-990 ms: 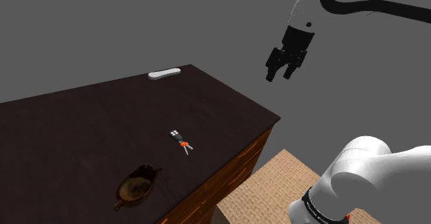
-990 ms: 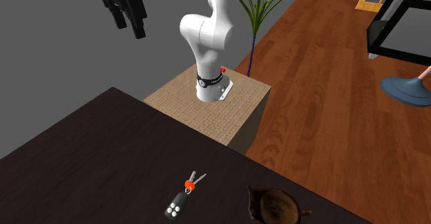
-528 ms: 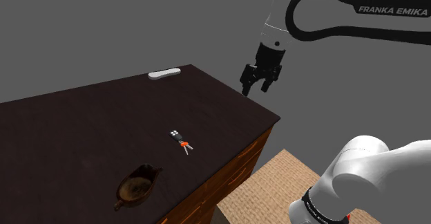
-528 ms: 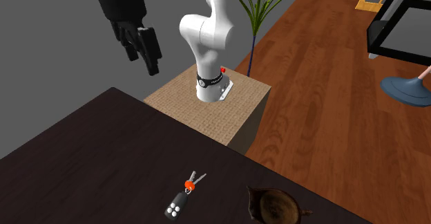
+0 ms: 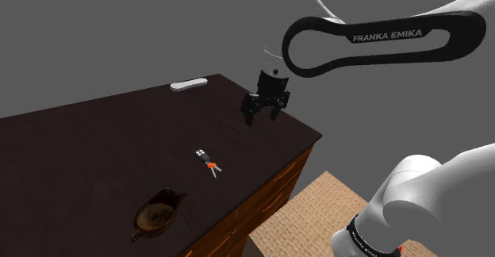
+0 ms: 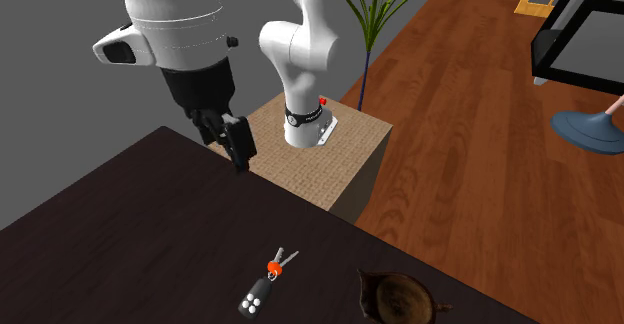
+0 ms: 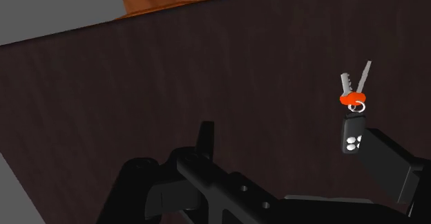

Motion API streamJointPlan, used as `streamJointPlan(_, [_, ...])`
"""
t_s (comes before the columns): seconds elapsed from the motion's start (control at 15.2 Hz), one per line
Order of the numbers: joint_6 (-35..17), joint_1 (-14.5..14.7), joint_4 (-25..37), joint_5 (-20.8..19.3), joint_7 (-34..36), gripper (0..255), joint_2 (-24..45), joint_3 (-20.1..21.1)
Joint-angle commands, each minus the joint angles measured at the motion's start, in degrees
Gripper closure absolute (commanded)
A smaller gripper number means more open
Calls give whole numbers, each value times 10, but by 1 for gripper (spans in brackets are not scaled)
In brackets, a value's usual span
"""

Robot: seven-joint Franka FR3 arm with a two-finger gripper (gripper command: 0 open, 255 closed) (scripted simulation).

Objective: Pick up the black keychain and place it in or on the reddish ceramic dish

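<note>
The black keychain [image 5: 208, 160], a small fob with an orange tag and two silver keys, lies on the dark wooden table [image 5: 95, 144]. In the second exterior view the keychain [image 6: 262, 290] lies just left of the brown-red dish [image 6: 400, 300]. The dish [image 5: 157, 213] stands near the table's front edge in the shoulder view. My gripper [image 5: 261, 114] hovers low over the table's right part, open and holding nothing, well away from the keychain. In the wrist view the keychain [image 7: 353, 122] lies just off one finger [image 7: 387, 162], seen between the open fingers [image 7: 286, 134].
A flat white object [image 5: 189, 84] lies at the table's far corner. The table edge [image 5: 311, 136] drops off close to the gripper, with drawers below. My woven stand [image 6: 310, 152], a plant [image 6: 375, 17] and wooden floor [image 6: 480, 102] lie beyond the table.
The gripper has come down and swung from high above the stand to low over the table's right part. It stayed open. Keychain and dish have not moved.
</note>
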State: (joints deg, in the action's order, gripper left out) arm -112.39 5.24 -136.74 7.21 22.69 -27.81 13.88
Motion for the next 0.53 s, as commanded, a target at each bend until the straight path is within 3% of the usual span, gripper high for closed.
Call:
streamJointPlan(0.0, [-33, 2, 1, 0, 20, 0, 34, 19])
streamJointPlan(0.46, [-123, 6, 48, -33, 104, 0, 173, 80])
